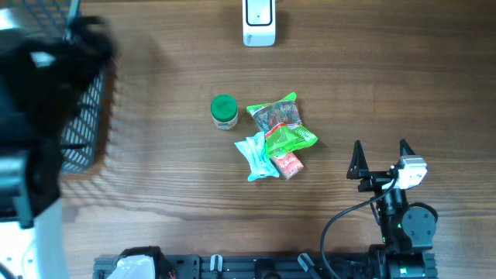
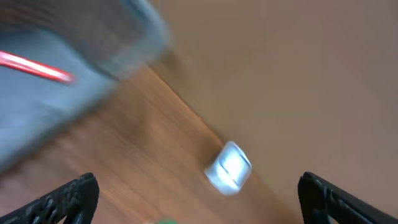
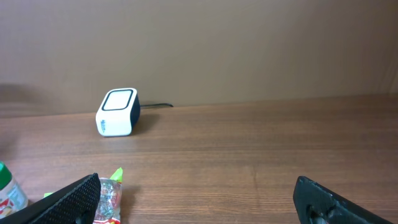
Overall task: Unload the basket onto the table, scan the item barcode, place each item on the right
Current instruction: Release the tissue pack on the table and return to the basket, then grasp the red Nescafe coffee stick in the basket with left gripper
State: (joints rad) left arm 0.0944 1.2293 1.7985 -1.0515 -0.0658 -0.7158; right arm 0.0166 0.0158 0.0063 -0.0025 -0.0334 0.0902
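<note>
A white barcode scanner [image 1: 260, 23] stands at the table's far edge; it also shows in the right wrist view [image 3: 118, 112] and, blurred, in the left wrist view [image 2: 229, 167]. Mid-table sit a green-lidded jar [image 1: 224, 111] and a small pile: a green snack packet [image 1: 279, 124], a light blue packet [image 1: 256, 155] and a small red packet [image 1: 288, 164]. My right gripper [image 1: 380, 159] is open and empty to the right of the pile, with the green packet's tip [image 3: 109, 190] by its left finger. My left gripper [image 2: 198, 186] is open and empty, high at the far left, its view blurred.
A blue-grey mesh basket [image 1: 85, 116] stands at the table's left edge, partly hidden under my blurred left arm [image 1: 31, 93]. A brown wall [image 3: 249, 50] rises behind the scanner. Bare wood lies between the pile and the scanner.
</note>
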